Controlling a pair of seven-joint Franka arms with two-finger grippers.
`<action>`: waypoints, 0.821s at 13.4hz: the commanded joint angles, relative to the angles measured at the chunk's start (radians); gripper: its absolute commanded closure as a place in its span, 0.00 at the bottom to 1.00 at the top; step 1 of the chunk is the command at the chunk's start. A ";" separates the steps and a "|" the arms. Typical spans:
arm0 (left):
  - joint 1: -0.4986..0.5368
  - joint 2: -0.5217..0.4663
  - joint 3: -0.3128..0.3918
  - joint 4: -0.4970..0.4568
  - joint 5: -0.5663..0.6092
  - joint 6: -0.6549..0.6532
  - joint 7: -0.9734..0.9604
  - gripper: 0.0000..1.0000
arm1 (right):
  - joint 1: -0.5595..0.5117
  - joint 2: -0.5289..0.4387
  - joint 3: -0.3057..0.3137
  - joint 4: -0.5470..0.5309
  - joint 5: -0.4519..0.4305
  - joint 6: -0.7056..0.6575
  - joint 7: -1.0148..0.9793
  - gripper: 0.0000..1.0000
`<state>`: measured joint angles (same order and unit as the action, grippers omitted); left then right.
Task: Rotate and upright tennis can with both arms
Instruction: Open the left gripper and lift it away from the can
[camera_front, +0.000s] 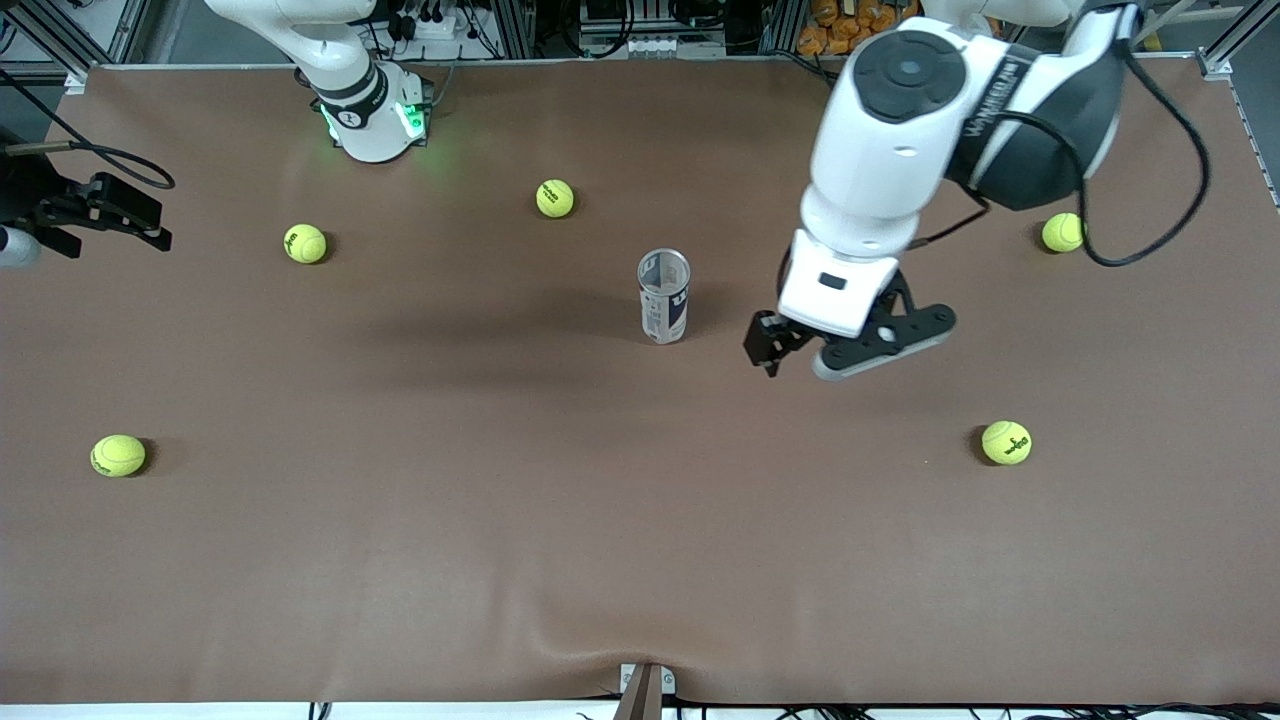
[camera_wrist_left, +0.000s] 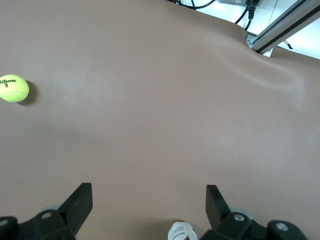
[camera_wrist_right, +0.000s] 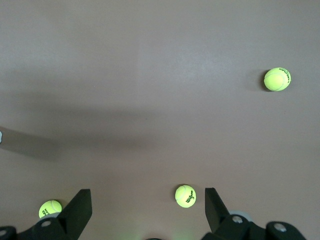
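Black left tool spread wide, empty, beside upright tennis can.

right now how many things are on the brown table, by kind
yellow-green tennis balls: 5
upright white and navy tennis can with silver rim: 1
total: 6

High front camera; two downward wrist views
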<state>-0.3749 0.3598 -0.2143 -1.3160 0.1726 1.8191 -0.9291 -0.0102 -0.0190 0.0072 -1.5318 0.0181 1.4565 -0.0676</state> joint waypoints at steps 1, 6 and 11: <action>0.033 -0.039 -0.004 -0.014 -0.042 -0.020 0.087 0.00 | 0.012 -0.016 -0.001 -0.016 -0.017 -0.001 0.017 0.00; 0.181 -0.093 -0.039 -0.028 -0.044 -0.078 0.247 0.00 | 0.018 -0.032 -0.001 -0.014 -0.015 0.011 0.018 0.00; 0.304 -0.145 -0.039 -0.031 -0.068 -0.135 0.467 0.00 | 0.018 -0.041 -0.001 -0.016 -0.010 0.010 0.018 0.00</action>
<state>-0.1126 0.2596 -0.2393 -1.3179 0.1280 1.7044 -0.5227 -0.0021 -0.0343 0.0074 -1.5299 0.0181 1.4625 -0.0676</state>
